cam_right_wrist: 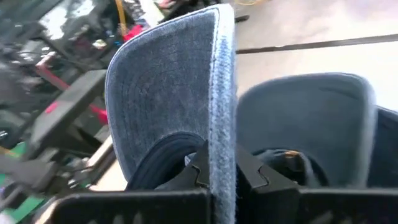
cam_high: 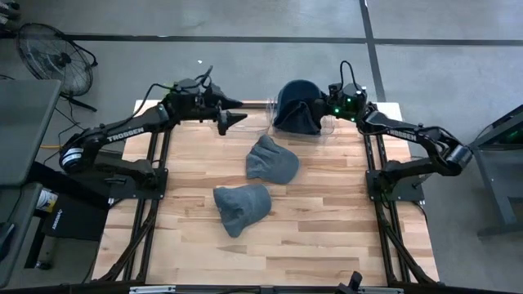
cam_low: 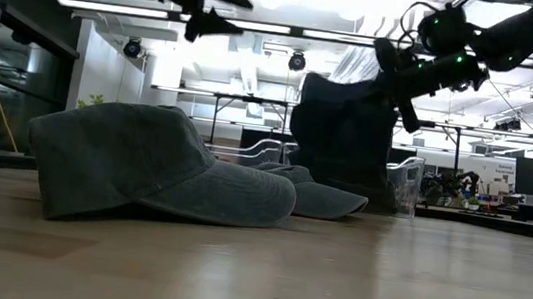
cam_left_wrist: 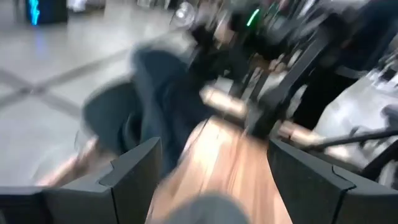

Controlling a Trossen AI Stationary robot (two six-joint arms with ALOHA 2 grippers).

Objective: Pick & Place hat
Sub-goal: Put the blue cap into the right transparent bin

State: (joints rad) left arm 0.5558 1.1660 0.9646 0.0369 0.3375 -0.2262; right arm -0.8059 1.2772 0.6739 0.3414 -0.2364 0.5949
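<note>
Two grey-blue hats lie crown-up on the wooden table, one (cam_high: 272, 159) at the middle and one (cam_high: 242, 206) nearer the front; in the low view the nearer hat (cam_low: 144, 161) fills the left. A third, darker hat (cam_high: 298, 106) hangs at the far edge with my right gripper (cam_high: 327, 104) shut on it. My left gripper (cam_high: 242, 111) hovers open in the air to the left of that hat, holding nothing; its fingers (cam_left_wrist: 134, 168) stand wide apart. My right gripper pinches the dark hat's brim (cam_right_wrist: 222, 149) between its two fingers, with the brim standing on edge between them. The fingers come nearly level from the table's right side. The crown (cam_right_wrist: 311, 124) hangs beside and below the hold, and the hat (cam_low: 344, 128) is raised above the tabletop.
A clear plastic bin (cam_low: 405, 185) stands at the table's far edge under and beside the held hat; whether the hat touches it cannot be told. Bare wood lies along the table's near edge (cam_high: 327, 245). A fan (cam_high: 53, 53) stands on the floor at the far left.
</note>
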